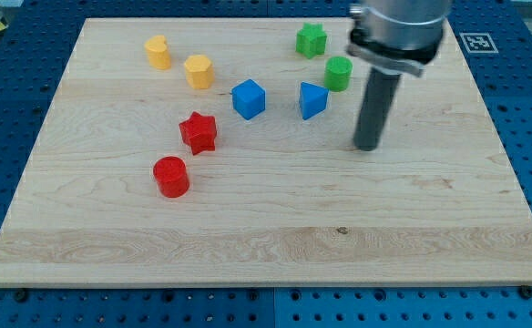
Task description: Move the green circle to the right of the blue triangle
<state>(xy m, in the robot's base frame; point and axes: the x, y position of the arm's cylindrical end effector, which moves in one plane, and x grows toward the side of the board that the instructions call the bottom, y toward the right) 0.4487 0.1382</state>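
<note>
The green circle stands near the view's top, just above and to the right of the blue triangle; the two are close together. My tip rests on the board below and to the right of both, about a block's width to the right of the blue triangle and clear of it. The rod rises to the arm's grey body at the view's top right.
A green star sits above the green circle. A blue cube lies left of the triangle. A red star and red cylinder are lower left. Two yellow blocks are upper left. The wooden board lies on a blue perforated table.
</note>
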